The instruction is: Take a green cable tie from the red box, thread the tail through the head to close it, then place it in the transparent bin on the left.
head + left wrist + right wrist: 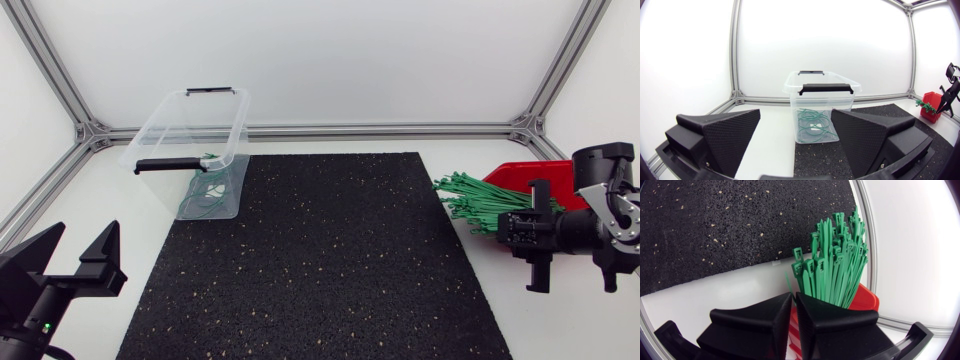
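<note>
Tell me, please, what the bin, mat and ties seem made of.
Bin: clear glossy plastic; you see through its walls. Mat: matte black rubber, probably pressed granulate, given its pale speckles. Ties: green plastic, possibly nylon, with moulded heads.

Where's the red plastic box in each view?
Head: red plastic box at right, holding green cable ties.
Left wrist: box far off, beyond the black speckled mat.
Right wrist: box just ahead of right pincer, under the ties.
Shared landmark: the mat.
</note>
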Robot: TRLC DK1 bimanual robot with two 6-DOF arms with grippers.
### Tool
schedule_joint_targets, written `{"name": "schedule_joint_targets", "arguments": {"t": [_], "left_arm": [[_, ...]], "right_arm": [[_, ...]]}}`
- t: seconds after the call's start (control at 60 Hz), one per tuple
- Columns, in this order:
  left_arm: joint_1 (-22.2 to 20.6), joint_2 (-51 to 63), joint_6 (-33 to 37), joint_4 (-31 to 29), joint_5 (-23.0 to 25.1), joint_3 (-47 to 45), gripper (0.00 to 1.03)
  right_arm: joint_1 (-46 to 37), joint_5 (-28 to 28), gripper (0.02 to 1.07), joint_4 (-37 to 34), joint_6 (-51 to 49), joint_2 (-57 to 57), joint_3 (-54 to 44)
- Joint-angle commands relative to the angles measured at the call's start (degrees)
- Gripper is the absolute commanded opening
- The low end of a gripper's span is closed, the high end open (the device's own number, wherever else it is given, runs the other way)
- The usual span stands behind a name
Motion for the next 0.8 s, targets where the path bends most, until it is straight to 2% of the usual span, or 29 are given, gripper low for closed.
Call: {"name": "schedule_joint_targets", "arguments": {"t": [0.0,0.467,0.783], "left_arm": [[-0.4,-0.2,-0.8,-0.5,-0.5,-2.3,0.99],[-0.5,-0.2,-0.8,-0.5,-0.5,-2.3,0.99],[-0.7,-0.2,-0.8,-0.5,-0.5,-2.3,0.99]], "right_arm": [[0.6,0.7,0.13,0.6,-1.6,-0.5,-1.1],[0.9,0.7,0.1,-2.4,-1.8,-3.1,0.3],[0.9,-0.3,0.1,-7.8,-1.7,-7.4,3.1]]}}
